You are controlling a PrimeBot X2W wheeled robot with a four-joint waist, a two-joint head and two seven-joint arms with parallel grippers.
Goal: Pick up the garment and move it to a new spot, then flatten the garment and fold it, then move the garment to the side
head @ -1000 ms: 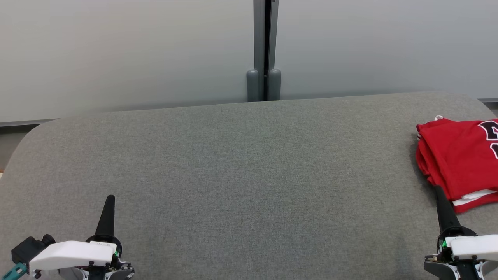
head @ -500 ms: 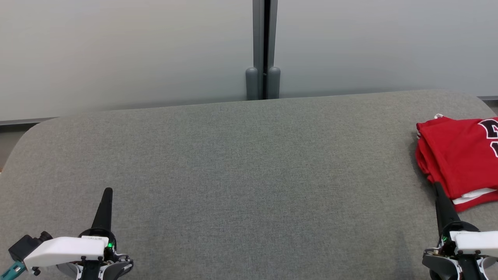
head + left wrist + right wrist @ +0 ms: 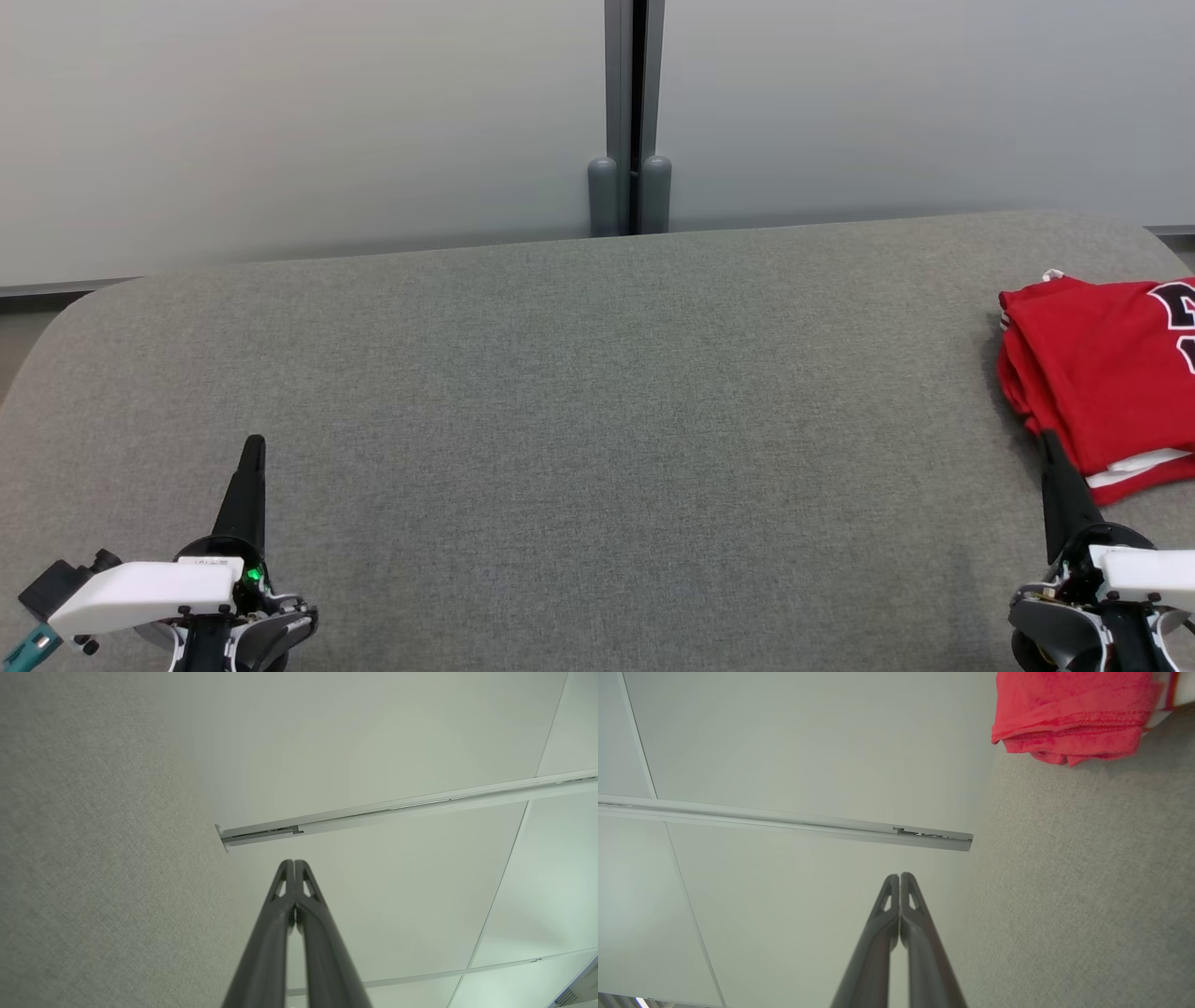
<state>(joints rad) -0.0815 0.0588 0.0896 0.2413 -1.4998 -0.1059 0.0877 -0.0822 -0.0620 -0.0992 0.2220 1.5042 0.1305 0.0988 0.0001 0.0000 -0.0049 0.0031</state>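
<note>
The garment [image 3: 1106, 373] is a red jersey with dark lettering and white trim, folded into a stack at the right edge of the grey table [image 3: 597, 401]. In the right wrist view the garment [image 3: 1069, 711] lies at the top right. My right gripper [image 3: 1047, 439] is shut and empty, its tip just in front of the jersey's near left corner; its fingertips [image 3: 900, 877] press together. My left gripper [image 3: 253, 443] is shut and empty over the table's near left, far from the jersey. In the left wrist view its fingers [image 3: 293, 864] are pressed together.
Pale wall panels [image 3: 280, 121] stand behind the table, joined by a grey vertical post [image 3: 632, 121] at the middle. The table's far corners are rounded.
The whole head view has shifted slightly, so the camera moved. Both grippers' tips reach slightly farther up the table; the jersey lies unmoved.
</note>
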